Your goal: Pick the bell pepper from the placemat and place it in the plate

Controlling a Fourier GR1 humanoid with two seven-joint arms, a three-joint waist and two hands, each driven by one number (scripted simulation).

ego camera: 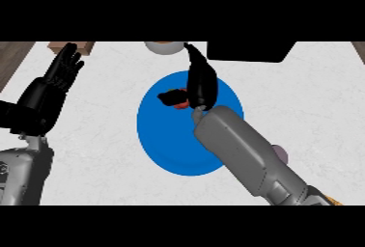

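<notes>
A blue plate [167, 140] lies in the middle of the white counter. My right hand [201, 82] hangs over its upper part, fingers stretched straight toward the far edge and thumb [171, 97] out to the left. A small patch of the red bell pepper [184, 103] shows between the thumb and the palm, over the plate; most of it is hidden by the hand. I cannot tell whether it rests on the plate. My left hand [58, 72] rests open at the left, fingers up.
A pale round bowl [164, 47] and a black box [249, 50] stand at the far edge, with a wooden block [71, 47] at the far left. An orange strip [329, 198] and a greyish object [282, 154] peek out beside my right forearm.
</notes>
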